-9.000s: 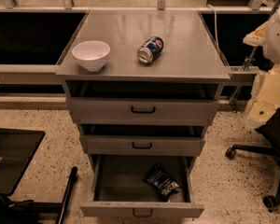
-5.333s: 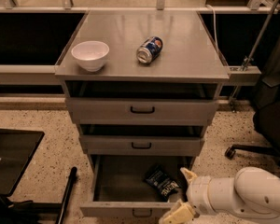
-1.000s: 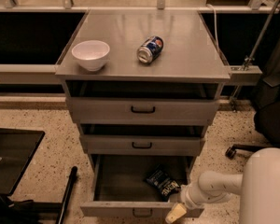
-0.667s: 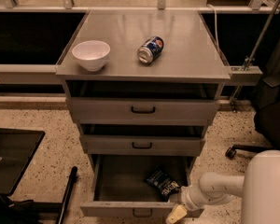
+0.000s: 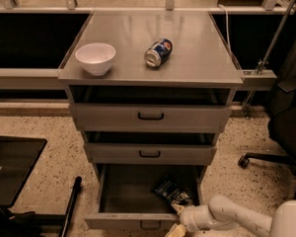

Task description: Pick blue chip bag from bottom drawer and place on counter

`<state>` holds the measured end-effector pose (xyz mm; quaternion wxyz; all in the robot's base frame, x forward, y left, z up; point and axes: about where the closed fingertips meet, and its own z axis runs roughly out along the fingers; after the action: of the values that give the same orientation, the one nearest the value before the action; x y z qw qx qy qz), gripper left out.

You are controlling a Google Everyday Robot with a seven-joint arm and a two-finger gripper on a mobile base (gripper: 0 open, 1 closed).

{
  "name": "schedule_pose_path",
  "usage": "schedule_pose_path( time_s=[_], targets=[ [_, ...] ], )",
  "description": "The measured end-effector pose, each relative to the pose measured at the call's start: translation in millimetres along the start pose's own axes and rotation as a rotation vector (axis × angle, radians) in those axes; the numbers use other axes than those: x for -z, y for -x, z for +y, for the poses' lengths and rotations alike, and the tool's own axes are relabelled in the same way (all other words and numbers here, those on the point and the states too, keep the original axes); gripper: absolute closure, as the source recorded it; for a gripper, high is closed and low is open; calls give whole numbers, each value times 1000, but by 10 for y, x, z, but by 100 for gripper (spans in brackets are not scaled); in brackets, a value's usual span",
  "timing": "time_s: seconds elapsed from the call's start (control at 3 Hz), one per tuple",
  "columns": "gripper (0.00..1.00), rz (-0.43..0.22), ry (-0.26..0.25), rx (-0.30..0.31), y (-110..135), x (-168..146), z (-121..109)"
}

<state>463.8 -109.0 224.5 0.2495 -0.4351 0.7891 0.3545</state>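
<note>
The blue chip bag (image 5: pixel 170 191) lies crinkled in the right part of the open bottom drawer (image 5: pixel 133 220), which is pulled out below two shallower drawers. My gripper (image 5: pixel 177 219) is at the drawer's front right corner, just in front of and below the bag. It is open and holds nothing; one tan finger (image 5: pixel 173 230) hangs past the drawer front and the other reaches toward the bag's near edge. The white arm comes in from the lower right. The counter (image 5: pixel 202 58) is the cabinet's grey top.
A white bowl (image 5: pixel 95 57) and a blue soda can (image 5: pixel 158 52) lying on its side are on the counter. An office chair base (image 5: pixel 266 159) stands at the right. A black tray (image 5: pixel 12 167) and a black pole (image 5: pixel 71 204) are at the left on the speckled floor.
The arm came down from the upper right to the drawer's front right corner. Over the last second it has moved a little to the left; the bag lies where it was.
</note>
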Motion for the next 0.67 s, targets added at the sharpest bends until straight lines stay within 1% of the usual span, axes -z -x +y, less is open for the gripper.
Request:
schedule_pose_path(
  time_s=[0.33,0.67],
  targets=[
    [0,-59,68,48,-94,-233,55],
    [0,-59,68,48,-94,-233,55]
  ],
)
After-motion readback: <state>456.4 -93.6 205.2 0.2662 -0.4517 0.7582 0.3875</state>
